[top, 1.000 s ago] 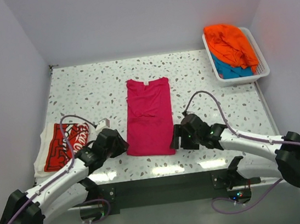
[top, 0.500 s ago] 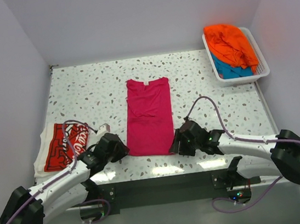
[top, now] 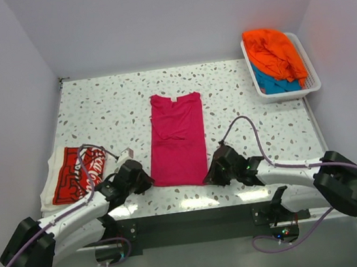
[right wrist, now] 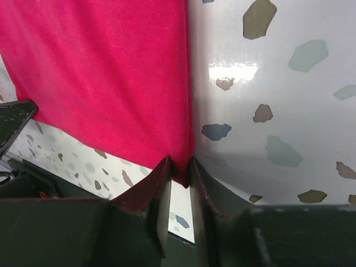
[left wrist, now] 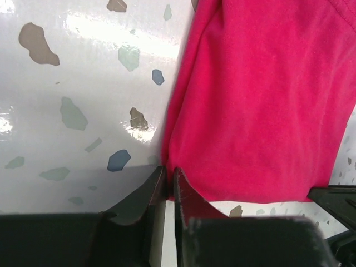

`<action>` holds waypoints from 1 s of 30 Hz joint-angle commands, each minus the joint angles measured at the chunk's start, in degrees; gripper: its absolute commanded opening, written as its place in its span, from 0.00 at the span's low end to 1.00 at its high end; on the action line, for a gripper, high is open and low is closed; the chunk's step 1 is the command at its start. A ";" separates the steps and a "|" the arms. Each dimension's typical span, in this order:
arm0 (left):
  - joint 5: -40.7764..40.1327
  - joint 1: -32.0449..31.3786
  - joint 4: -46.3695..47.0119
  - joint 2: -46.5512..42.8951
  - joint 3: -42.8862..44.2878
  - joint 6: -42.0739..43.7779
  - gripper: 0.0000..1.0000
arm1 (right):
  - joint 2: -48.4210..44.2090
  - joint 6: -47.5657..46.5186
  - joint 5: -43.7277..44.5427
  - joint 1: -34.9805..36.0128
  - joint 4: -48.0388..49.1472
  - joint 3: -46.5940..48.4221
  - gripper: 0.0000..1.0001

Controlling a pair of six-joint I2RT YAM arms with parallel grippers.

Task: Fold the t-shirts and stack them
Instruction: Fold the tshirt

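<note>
A magenta-pink t-shirt (top: 177,137) lies flat lengthwise in the middle of the table, collar at the far end. My left gripper (top: 146,181) is shut on its near left hem corner (left wrist: 168,161). My right gripper (top: 209,175) is shut on the near right hem corner (right wrist: 183,167), cloth pinched between the fingers. A folded red t-shirt (top: 76,171) with white lettering lies on a white cloth at the left edge. An orange t-shirt (top: 274,50) sits crumpled over a teal-blue one (top: 274,84) in the basket.
The white slatted basket (top: 312,80) stands at the far right corner. The speckled table (top: 103,107) is walled at the back and both sides. Its near edge runs just on the near side of both grippers.
Both grippers have moved slightly toward the near edge and closed on the pink shirt's near hem corners. The shirt has not shifted.
</note>
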 commanded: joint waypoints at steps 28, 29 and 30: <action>-2.02 -8.16 -18.11 -10.39 18.34 5.19 0.00 | -12.36 -17.93 20.29 10.35 -34.63 21.92 0.00; -2.89 -8.16 -18.19 -9.60 20.35 5.37 0.00 | -11.93 -18.46 20.91 10.43 -34.72 23.58 0.00; -3.25 -8.07 -17.93 -8.80 21.24 5.98 0.00 | -10.88 -18.99 21.61 10.35 -35.25 24.47 0.00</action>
